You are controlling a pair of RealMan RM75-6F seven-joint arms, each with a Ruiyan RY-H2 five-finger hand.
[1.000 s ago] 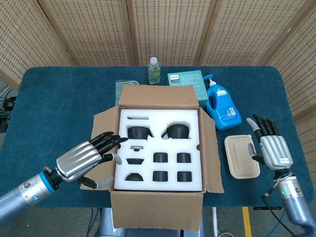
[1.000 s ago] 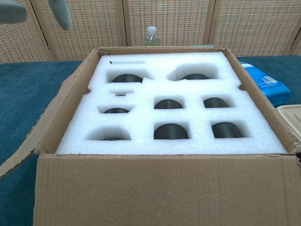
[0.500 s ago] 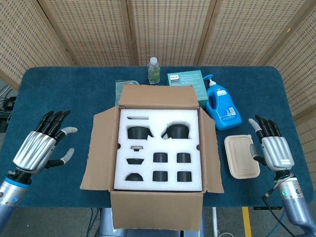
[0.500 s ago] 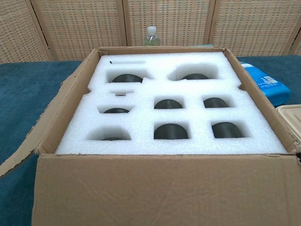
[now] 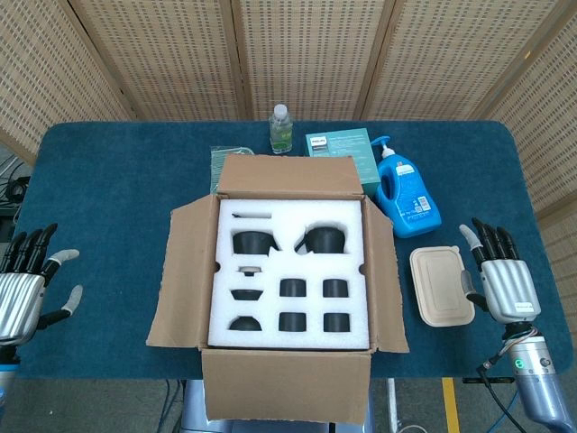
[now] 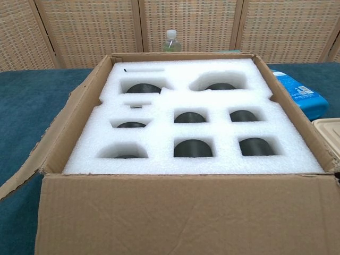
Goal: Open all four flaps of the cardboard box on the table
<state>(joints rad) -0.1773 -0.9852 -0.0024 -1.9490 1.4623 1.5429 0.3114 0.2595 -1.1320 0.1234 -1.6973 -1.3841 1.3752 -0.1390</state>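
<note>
From my station I see the blue-covered table carrying the cardboard box at its middle near edge, all four flaps folded outward: the far one up against the items behind, the left and right ones splayed on the cloth, the near one hanging over the table edge. I judge the opening step finished, so the next move I would plan is only to keep both arms parked clear of the box. Inside sits the white foam insert with dark pieces in its cut-outs; I cannot tell what they are. Behind the box, a blue detergent bottle, a teal carton, partly hidden by the far flap, and a clear bottle; a beige lidded tray lies right of the box. My left robot hand is at the frame's left edge, fingers spread, holding nothing, partly cut off. My right robot hand hovers beside the tray, fingers straight and apart, empty. The chest view shows neither hand.
</note>
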